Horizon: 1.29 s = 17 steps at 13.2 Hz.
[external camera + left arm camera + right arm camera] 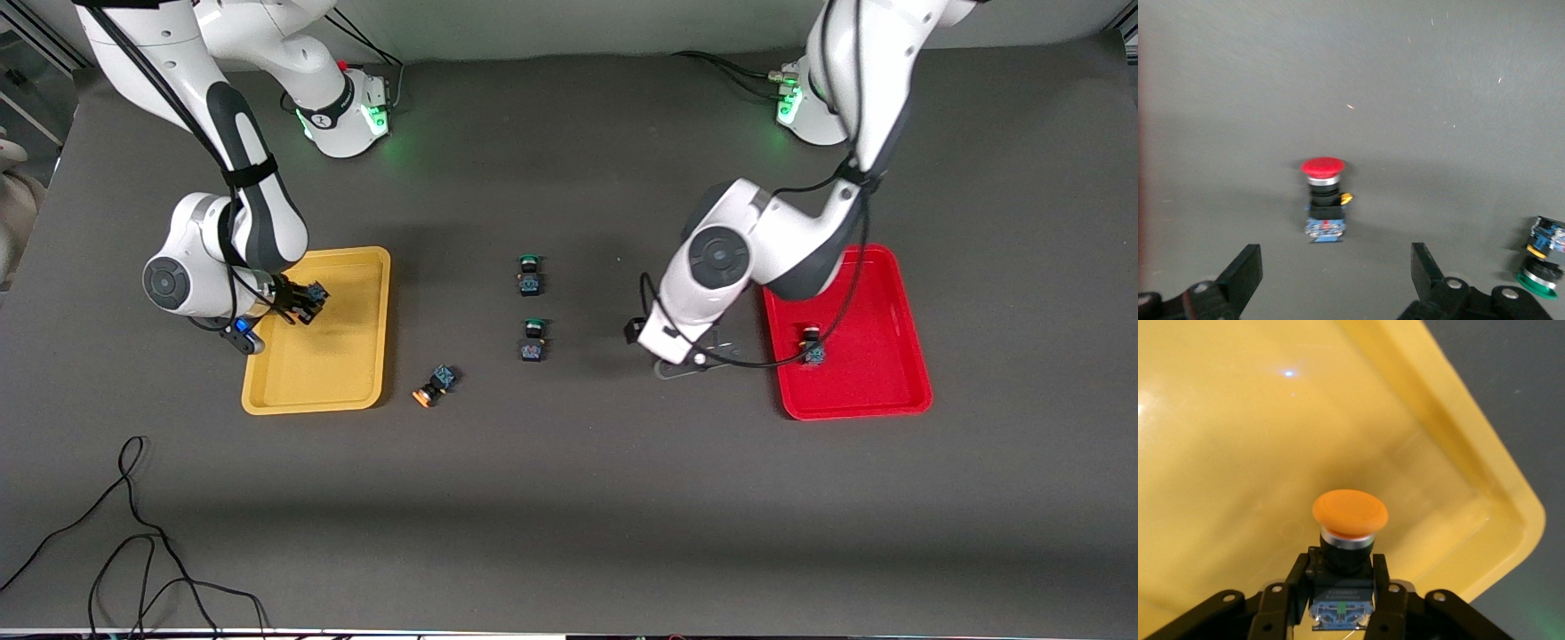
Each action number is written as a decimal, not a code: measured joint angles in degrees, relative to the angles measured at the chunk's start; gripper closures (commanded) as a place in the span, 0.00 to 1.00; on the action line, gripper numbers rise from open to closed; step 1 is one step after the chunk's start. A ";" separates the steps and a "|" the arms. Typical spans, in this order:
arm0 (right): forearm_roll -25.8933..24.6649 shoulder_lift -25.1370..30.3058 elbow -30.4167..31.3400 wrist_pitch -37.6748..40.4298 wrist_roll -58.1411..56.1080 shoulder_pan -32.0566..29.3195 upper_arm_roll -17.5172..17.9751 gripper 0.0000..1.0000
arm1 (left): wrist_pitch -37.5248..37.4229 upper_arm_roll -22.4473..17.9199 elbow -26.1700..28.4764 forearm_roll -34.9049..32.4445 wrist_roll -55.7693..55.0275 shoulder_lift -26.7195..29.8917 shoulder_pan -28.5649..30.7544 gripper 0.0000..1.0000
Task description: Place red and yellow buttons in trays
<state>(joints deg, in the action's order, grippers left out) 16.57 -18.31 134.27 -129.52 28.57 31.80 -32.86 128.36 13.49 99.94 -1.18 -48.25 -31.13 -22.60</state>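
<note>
Right claw point(1341, 600) clamps orange button point(1349, 513) — left claw point(1335, 280) gapes.

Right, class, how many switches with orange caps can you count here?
2. The held orange-capped switch sits in the right end effector over the yellow tray; the loose orange-capped switch lies tipped on the table beside that tray. The left arm may hide more.

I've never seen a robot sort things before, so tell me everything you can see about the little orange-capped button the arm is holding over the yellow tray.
The orange-capped button has a wide, smooth, domed cap, a silvery ring under it, a black neck and a blocky blue-and-black body. It looks like plastic. The right gripper is shut on its body, one finger on each side. It hangs over the yellow tray, and no contact with the tray shows.
</note>
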 measured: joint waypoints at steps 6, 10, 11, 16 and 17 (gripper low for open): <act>1.46 1.54 -3.80 2.31 0.10 1.42 0.16 0.00 | 5.15 -0.44 -0.45 -1.20 -0.01 -8.23 -0.43 0.30; 1.50 2.71 -19.47 10.30 11.66 8.31 0.40 0.00 | 5.12 -0.48 -0.63 -2.13 -1.49 -8.58 -0.46 0.94; 1.50 2.43 -22.97 11.26 14.03 10.05 0.49 0.00 | 5.08 -0.50 -0.69 -2.23 -1.72 -8.60 -0.47 0.97; 3.67 -6.97 -36.89 11.56 23.97 15.88 2.55 0.00 | 0.99 -1.04 -2.94 -2.42 -0.95 -6.60 1.26 0.98; 4.99 -10.30 -37.69 10.94 23.97 15.88 2.67 0.00 | -2.94 -1.04 -3.55 -1.64 1.83 -4.44 3.04 0.98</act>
<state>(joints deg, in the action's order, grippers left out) 21.56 -28.60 96.58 -118.58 52.54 47.67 -30.19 125.42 12.45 96.39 -2.82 -46.42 -35.57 -19.56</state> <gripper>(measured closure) 0.000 0.564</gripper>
